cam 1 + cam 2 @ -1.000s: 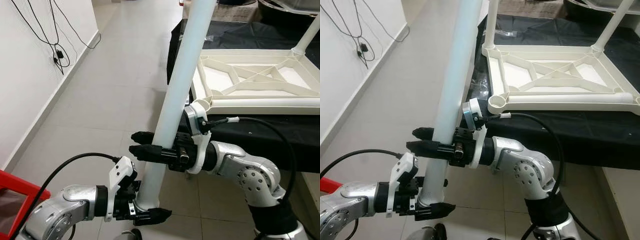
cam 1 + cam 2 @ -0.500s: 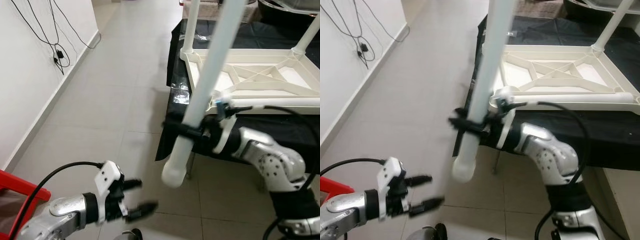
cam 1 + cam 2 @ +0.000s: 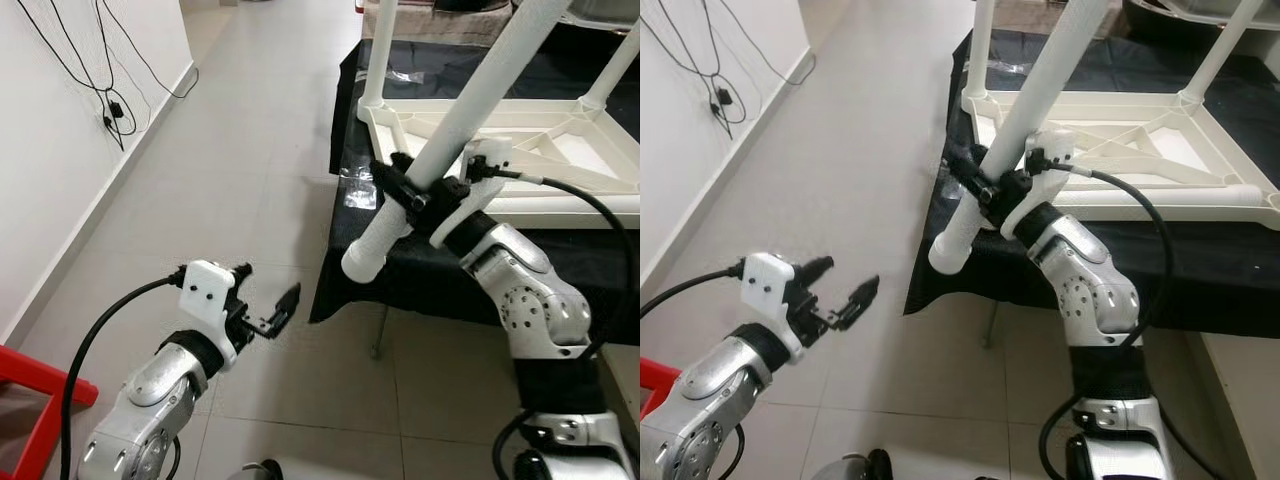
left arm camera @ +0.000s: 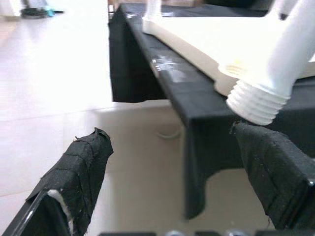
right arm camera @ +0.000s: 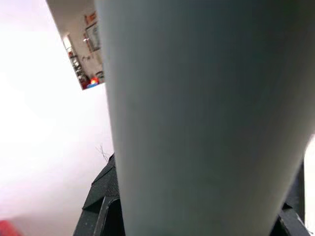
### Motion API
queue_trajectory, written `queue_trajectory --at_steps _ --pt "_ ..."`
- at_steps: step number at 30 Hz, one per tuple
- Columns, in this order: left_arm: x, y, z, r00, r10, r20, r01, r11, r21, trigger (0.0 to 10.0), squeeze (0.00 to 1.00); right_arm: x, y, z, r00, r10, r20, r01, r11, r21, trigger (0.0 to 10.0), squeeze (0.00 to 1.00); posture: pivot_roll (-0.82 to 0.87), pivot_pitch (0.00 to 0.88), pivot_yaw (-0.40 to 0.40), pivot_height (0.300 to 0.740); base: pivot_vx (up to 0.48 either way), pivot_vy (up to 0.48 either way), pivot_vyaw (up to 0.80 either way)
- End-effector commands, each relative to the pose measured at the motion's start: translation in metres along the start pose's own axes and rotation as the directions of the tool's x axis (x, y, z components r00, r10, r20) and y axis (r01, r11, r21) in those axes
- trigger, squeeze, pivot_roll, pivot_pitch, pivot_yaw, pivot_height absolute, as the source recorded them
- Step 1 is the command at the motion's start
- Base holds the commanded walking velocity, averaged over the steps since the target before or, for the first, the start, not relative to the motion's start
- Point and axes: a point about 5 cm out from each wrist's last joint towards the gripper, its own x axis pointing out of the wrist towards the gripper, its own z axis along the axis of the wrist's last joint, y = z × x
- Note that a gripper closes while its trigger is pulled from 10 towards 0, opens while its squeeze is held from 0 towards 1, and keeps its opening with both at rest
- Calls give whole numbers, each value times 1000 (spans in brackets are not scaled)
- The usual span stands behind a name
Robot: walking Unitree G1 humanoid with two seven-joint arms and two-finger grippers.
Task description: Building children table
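Observation:
My right gripper is shut on a white table leg. The leg slants up to the right, and its threaded lower end hangs over the near left corner of the black-covered table. Behind it the white tabletop lies upside down with two legs standing up from it. In the right wrist view the leg sits between the black fingers. My left gripper is open low on the left over the floor, apart from the leg. The left wrist view has the threaded end beyond the open fingers.
A black cloth drapes the table partway down to the tiled floor. On the left, cables hang on a white wall. A red object sits at the lower left.
My left gripper let go of the leg's lower end and drew back to the left, open. My right gripper swung the leg up and right, toward the tabletop's near corner.

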Motion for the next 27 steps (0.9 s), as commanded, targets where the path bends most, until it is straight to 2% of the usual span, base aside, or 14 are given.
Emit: queue_trajectory --at_steps 1,5,9,10,15,21,27 --pt "-3 4 -4 999 47 -7 -47 999 0 10000 0 1 4 6 999 -2 40 3 1000 -30 10000 0 115 160 -24 740 0 0 0" --pt "-4 9 -7 995 101 0 -101 995 0 10000 0 5 9 5 998 -7 67 9 1000 -20 10000 0 112 166 -24 740 0 0 0" --pt "-3 17 -7 990 139 9 -140 990 14 10000 0 11 20 2 996 11 84 -11 1000 -2 10000 0 116 171 -27 740 366 0 0" --pt "-2 18 -7 989 146 13 -146 989 25 10000 0 16 26 2 995 26 96 -27 1000 10 10000 0 117 174 -30 740 401 0 0" --pt "-2 18 -6 989 147 15 -147 989 29 10000 0 18 28 3 994 29 104 -31 999 17 10000 0 117 174 -30 740 406 0 0" --pt "2 16 -5 985 171 20 -171 985 29 10000 0 28 44 10 985 53 166 -61 997 45 10000 0 115 173 -30 740 412 0 0" --pt "3 14 -6 985 172 28 -173 984 36 10000 0 28 46 8 984 52 172 -62 997 53 10000 0 114 171 -34 740 416 0 0"
